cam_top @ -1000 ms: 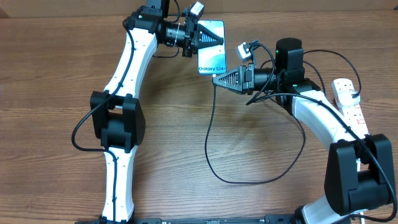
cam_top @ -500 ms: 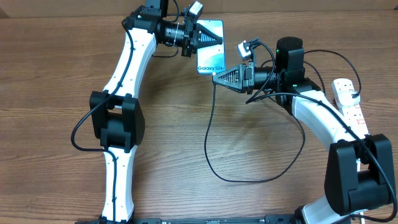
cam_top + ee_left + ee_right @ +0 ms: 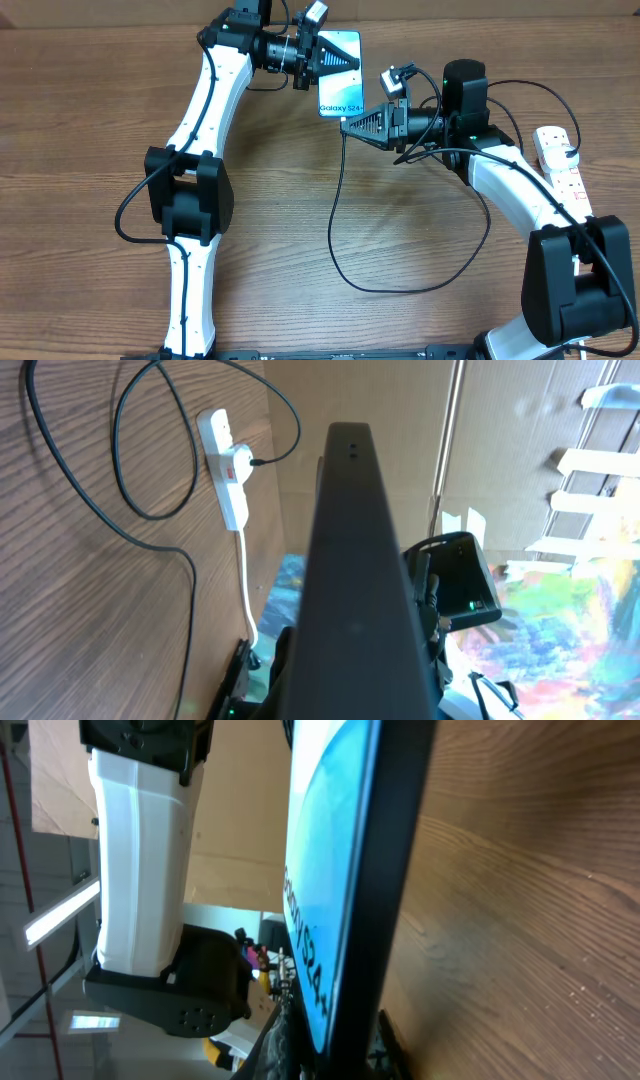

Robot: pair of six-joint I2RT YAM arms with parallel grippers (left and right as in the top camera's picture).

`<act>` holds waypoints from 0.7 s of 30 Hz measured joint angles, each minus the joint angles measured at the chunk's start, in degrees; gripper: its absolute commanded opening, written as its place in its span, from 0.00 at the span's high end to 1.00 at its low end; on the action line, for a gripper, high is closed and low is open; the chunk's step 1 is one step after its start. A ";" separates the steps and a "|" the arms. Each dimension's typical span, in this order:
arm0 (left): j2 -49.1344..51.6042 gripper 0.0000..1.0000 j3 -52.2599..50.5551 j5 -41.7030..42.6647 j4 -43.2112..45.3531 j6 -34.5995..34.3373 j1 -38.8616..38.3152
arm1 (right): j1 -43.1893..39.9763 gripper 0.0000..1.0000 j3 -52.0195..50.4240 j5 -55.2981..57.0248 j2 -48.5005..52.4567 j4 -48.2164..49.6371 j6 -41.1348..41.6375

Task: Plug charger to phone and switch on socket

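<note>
Left jaws: clamped tight on the phone [image 3: 340, 95], gripping its far half from the left side.
Right jaws: pressed together on the charger [image 3: 333, 220] right at its end, tip aimed left and just beside the phone's near edge. I cannot tell whether the connector touches the phone.
Phone axis: the long axis runs far to near. The "Galaxy S24" end is the near end, facing the right jaws, and the light blue screen faces up toward the overhead camera.
Phone edge-on: the left wrist view shows the dark edge [image 3: 355, 580] running up the middle of the picture. The right wrist view shows the screen and dark rim [image 3: 335, 870] very close. The phone is clear of the wood.
Charger run: the thin black cable drops from the right jaws toward the near side, curves right in a wide loop, then rises toward the right arm [image 3: 500, 185].
Socket: a white strip [image 3: 548, 142] lies at the far right, well apart from the phone. It has a white plug in it and, in the left wrist view [image 3: 232, 500], a red switch.
Counter: brown wood grain [image 3: 80, 120].
Room: cardboard sheets and a brightly painted panel [image 3: 560, 630] stand beyond the counter's edge.
</note>
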 measured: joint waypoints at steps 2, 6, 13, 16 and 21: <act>0.00 0.96 0.00 0.00 0.00 -0.22 0.00 | 0.00 0.96 0.00 -0.63 0.00 0.02 0.07; 0.00 0.96 0.00 0.02 0.00 -0.26 0.00 | 0.00 0.96 0.00 -1.20 0.00 0.04 0.07; 0.00 0.96 0.00 0.04 0.00 -0.26 0.00 | -0.02 0.96 0.00 0.37 0.00 0.07 0.72; 0.00 0.96 0.00 0.02 0.04 -0.26 0.00 | 0.00 0.96 0.00 1.03 0.00 0.07 1.11; 0.00 0.96 0.00 0.00 0.22 -0.37 0.02 | 0.00 0.96 0.00 1.46 0.00 0.42 1.40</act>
